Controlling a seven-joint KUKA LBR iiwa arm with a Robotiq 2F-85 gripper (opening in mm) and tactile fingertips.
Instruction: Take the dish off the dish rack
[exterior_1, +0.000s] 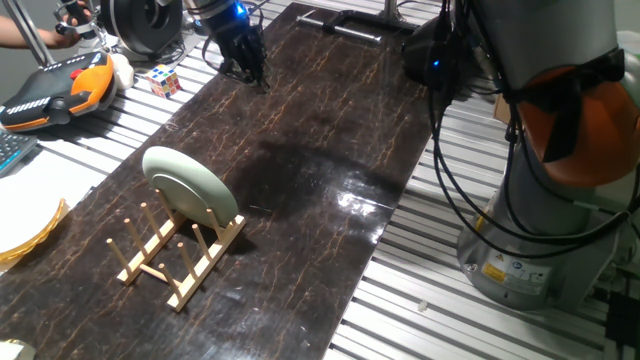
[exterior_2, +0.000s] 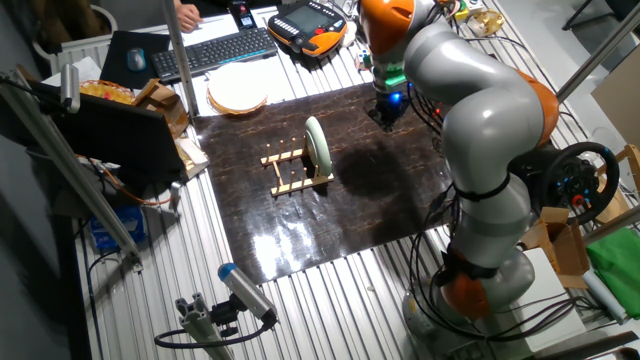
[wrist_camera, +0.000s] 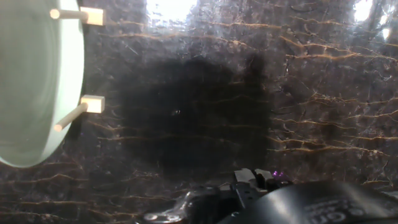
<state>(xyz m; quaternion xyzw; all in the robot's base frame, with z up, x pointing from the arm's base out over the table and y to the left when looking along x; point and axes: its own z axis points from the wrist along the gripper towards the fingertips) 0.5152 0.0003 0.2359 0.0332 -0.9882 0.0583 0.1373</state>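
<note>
The pale green dish (exterior_1: 190, 185) stands on edge in the small light-wood dish rack (exterior_1: 165, 265), held between upright pegs, at the near left of the dark marble-patterned mat (exterior_1: 330, 150). From the other fixed view the dish (exterior_2: 317, 145) shows edge-on at the right end of the rack (exterior_2: 285, 175). My gripper (exterior_1: 250, 70) hovers well above the far end of the mat, well away from the dish, with nothing in it, and its fingers are closed. In the hand view the dish (wrist_camera: 31, 87) and two rack pegs (wrist_camera: 81, 107) fill the left edge.
A yellowish plate (exterior_1: 25, 235) lies off the mat to the left, seen also as the plate (exterior_2: 238, 92) behind the rack. A colour cube (exterior_1: 164, 80) and an orange teach pendant (exterior_1: 60, 85) sit at the back left. The arm's base (exterior_1: 530, 230) stands to the right.
</note>
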